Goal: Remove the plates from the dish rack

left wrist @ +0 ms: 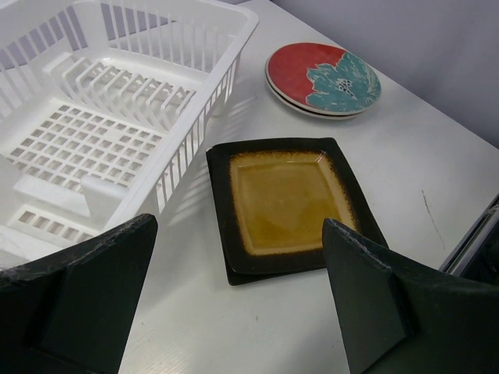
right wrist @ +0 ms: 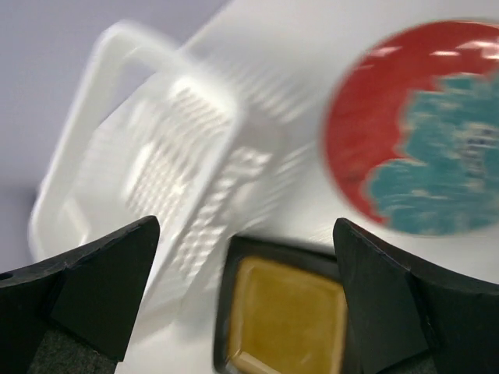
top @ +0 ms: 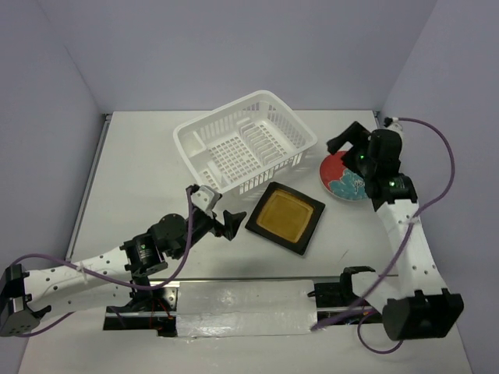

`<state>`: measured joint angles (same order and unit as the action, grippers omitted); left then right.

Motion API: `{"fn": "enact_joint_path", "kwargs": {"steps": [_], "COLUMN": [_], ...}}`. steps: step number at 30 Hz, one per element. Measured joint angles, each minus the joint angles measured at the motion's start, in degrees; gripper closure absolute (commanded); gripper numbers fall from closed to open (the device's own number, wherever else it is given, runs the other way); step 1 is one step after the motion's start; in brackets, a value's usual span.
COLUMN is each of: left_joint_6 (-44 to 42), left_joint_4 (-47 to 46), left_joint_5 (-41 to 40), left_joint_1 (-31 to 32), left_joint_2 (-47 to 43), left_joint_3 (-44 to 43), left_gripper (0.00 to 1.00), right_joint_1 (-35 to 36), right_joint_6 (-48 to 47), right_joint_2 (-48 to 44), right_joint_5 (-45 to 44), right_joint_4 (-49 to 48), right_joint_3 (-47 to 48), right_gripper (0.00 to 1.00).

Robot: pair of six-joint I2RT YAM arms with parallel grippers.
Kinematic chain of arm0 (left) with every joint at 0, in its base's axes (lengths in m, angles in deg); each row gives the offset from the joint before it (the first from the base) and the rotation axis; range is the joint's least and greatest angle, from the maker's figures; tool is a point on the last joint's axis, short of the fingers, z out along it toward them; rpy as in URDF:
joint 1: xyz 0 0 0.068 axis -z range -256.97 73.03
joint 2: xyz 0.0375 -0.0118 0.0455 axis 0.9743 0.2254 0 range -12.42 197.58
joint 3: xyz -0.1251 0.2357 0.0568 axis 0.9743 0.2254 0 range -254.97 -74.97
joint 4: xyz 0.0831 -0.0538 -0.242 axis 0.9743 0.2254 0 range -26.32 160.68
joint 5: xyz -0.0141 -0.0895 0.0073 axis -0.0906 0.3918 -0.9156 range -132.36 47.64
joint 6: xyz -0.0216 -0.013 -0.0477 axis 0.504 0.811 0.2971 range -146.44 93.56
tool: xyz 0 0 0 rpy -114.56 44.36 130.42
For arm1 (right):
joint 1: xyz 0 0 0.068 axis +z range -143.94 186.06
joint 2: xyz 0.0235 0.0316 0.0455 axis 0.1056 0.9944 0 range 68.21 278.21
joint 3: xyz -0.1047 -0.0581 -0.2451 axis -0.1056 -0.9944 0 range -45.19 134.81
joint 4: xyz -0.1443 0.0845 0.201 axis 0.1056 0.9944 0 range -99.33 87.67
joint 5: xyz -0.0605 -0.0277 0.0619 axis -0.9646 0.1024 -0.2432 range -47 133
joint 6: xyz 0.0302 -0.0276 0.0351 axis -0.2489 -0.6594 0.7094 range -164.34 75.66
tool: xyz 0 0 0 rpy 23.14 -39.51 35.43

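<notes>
While the rack point(top: 234, 152) is latticed, the square plate point(left wrist: 284, 199) shines.

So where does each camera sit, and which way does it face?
Top external: fixed above and behind, looking down at the table; left arm and right arm show.
Left wrist: on the left arm, looking out low across the table; its open fingers show at the bottom corners.
Right wrist: on the right arm, angled downward, blurred; its open fingers show likewise.
Shared: all three see the dish rack, amber square plate and red-and-teal round plate.
</notes>
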<state>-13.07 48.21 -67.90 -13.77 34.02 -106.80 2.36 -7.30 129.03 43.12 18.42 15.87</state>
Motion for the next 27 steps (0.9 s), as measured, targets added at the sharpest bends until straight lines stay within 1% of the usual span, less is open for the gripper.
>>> {"fn": "enact_joint_path", "kwargs": {"steps": [4, 5, 7, 9, 12, 17, 21, 27], "left_joint_6": [-0.55, -1.03, -1.25, -1.29, -1.4, -1.4, -1.4, -1.4], "left_joint_4": [0.0, 0.02, 0.07, 0.35, 0.46, 0.02, -1.81, -2.38], "left_joint_5": [-0.79, -1.25, -1.75, -1.88, -1.88, -1.9, -1.66, -1.22], "left_joint_1": [0.0, 0.0, 0.0, 0.0, 0.0, 0.0, 0.0, 0.0], "left_joint_2": [-1.31, -1.66, -2.21, -2.99, -5.64, -11.61, -14.91, -15.96], "left_joint_3": [0.0, 0.0, 0.0, 0.0, 0.13, 0.46, 2.49, 4.22], "left_gripper": [0.01, 0.0, 0.0, 0.0, 0.0, 0.01, 0.01, 0.0], "right_joint_1": [15.76, 18.71, 23.45, 26.4, 28.68, 29.46, 29.51, 29.55], "right_joint_6": [-3.37, -4.61, -7.3, -9.55, -12.07, -15.74, -17.25, -17.62], "right_joint_2": [-6.14, -7.52, -10.64, -14.47, -20.24, -26.64, -28.33, -31.39], "right_joint_5": [1.4, 2.29, 4.55, 6.88, 9.57, 14.16, 15.82, 16.52], "right_joint_4": [-4.31, -5.62, -9.53, -12.66, -16.04, -21.27, -22.95, -23.87], "right_joint_3": [-0.31, -0.74, -3.26, -6.8, -11.96, -18.62, -19.43, -19.43], "right_gripper": [0.0, 0.0, 0.0, 0.0, 0.0, 0.0, 0.0, 0.0]}}
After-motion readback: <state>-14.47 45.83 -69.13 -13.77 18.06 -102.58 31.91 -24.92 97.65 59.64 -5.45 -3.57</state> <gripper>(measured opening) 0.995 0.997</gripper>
